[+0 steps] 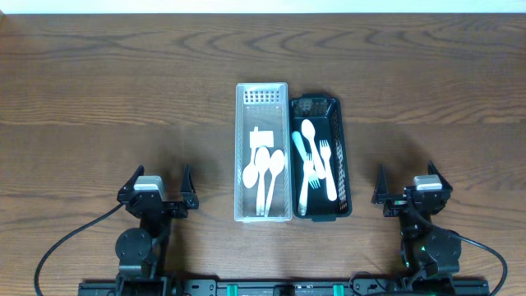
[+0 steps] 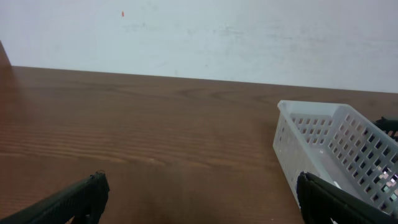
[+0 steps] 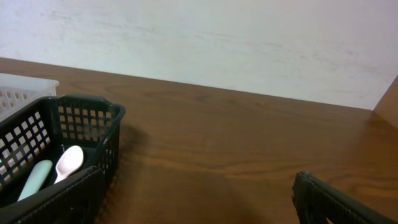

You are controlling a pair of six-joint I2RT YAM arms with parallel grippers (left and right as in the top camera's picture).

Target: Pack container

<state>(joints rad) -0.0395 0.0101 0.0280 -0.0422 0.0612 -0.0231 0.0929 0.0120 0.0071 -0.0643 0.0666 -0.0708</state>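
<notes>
White basket [image 1: 240, 152] beside black basket [image 1: 344, 168]

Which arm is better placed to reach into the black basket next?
Right. The black slotted plastic basket sits nearer the right pincer, and the white slotted plastic basket stands between it and the left pincer. Both pincers are open and empty.

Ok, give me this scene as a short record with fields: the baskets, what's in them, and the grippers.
white basket: mid-table, holds three white spoons
black basket: right beside the white one, holds white forks, a spoon and a pale green utensil
left gripper: open, empty, on the white basket's side, apart from it
right gripper: open, empty, on the black basket's side, apart from it
</notes>
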